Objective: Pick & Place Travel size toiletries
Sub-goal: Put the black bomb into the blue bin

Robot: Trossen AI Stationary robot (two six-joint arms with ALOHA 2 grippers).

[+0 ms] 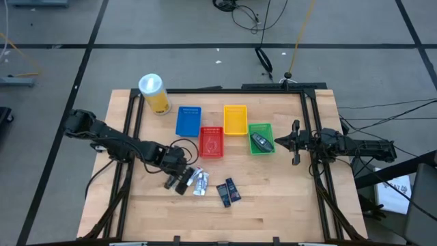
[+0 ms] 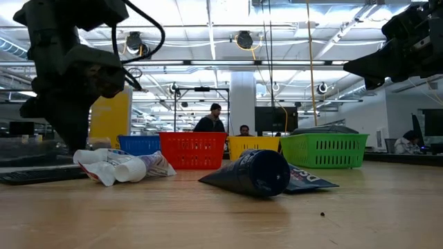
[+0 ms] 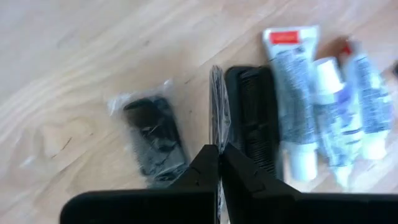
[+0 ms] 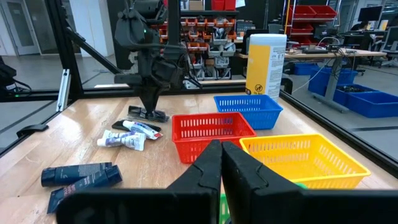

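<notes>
The left gripper [image 3: 219,155] has its fingers pinched on a thin wrapped comb [image 3: 217,109], at 7 o'clock from the red basket [image 1: 211,141]. Next I expect a lift (grip looks slim). The right gripper [image 1: 295,142] waits pressed together beside the green basket [image 1: 261,139].

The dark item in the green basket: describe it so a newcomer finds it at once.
Start at the row of four small plastic baskets across the wooden table. Go to the green plastic basket, nearest the right gripper. Inside lies one dark grey rounded piece, the only item in any basket.
</notes>
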